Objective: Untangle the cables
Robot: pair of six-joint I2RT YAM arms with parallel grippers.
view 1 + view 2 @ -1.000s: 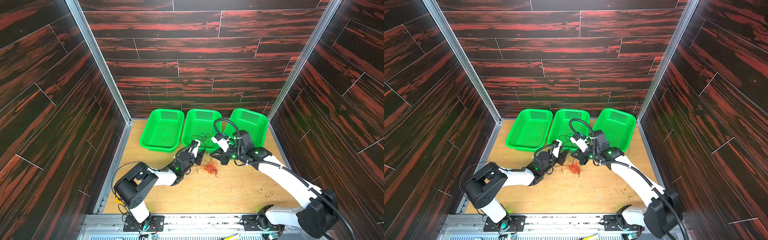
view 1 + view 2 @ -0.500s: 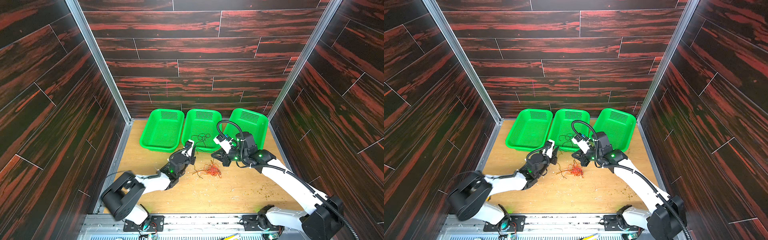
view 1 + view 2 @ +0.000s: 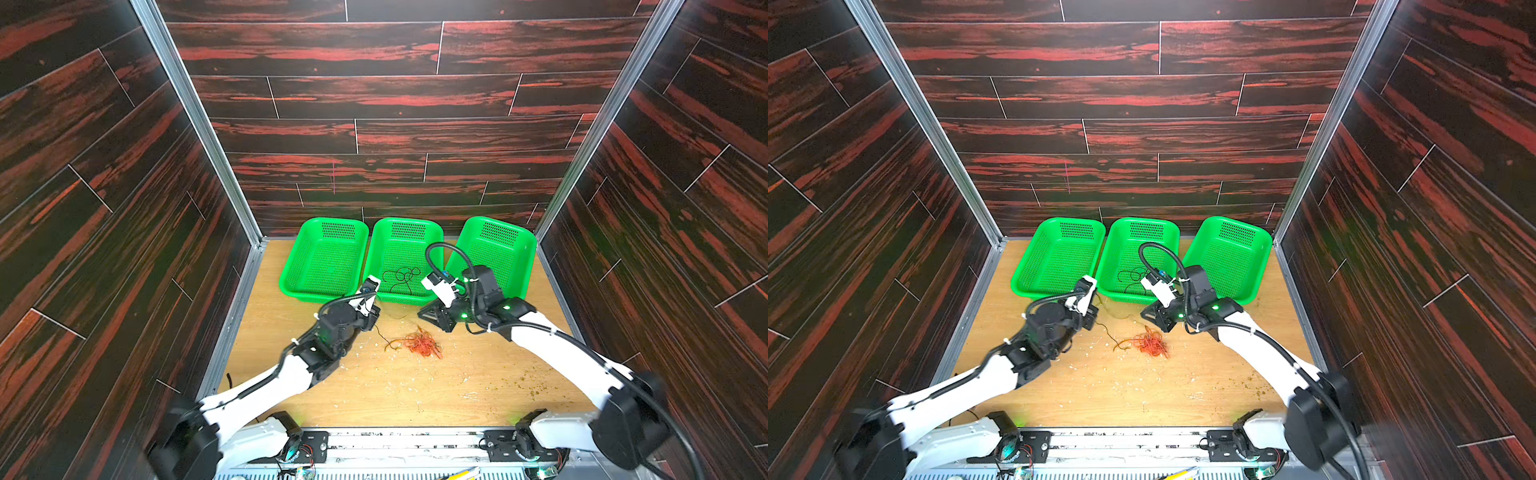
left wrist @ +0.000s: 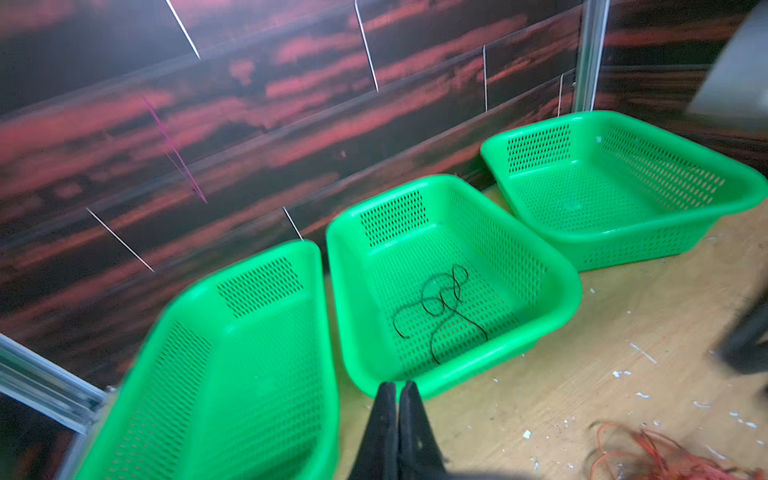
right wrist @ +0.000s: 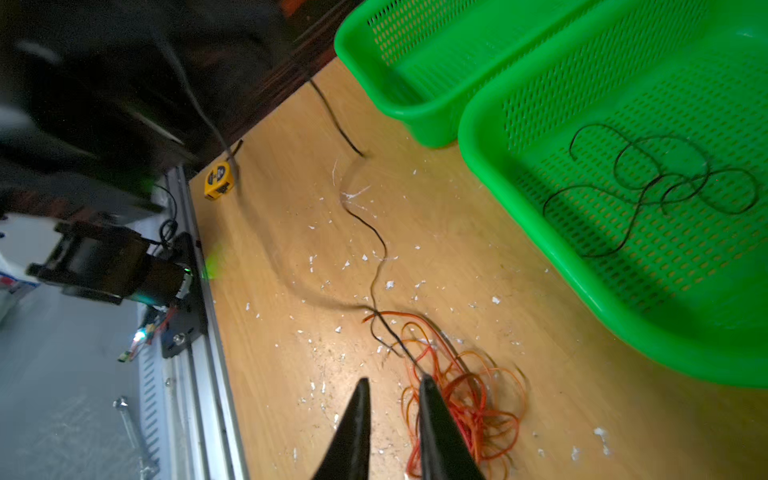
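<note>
A robotics lab test cell — dark wood-print wall panels (image 3: 374,104) held by aluminium posts (image 3: 202,124) box in a plywood counter (image 3: 395,395); two arm bases (image 3: 266,432) bolt to a metal rail (image 3: 415,446) with bare wiring (image 3: 299,455), and a yellow tape measure (image 5: 217,180) lies at its edge.

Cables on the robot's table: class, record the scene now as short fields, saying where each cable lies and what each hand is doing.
black cable: loose loops inside the middle basket
red and orange cables: one tangle on the table, before the baskets
dark strand: runs over the table from the tangle toward the left hand
left hand: shut; grip on the strand cannot be told
right hand: open, close to the tangle, holding nothing
left basket, right basket: nothing seen inside
</note>
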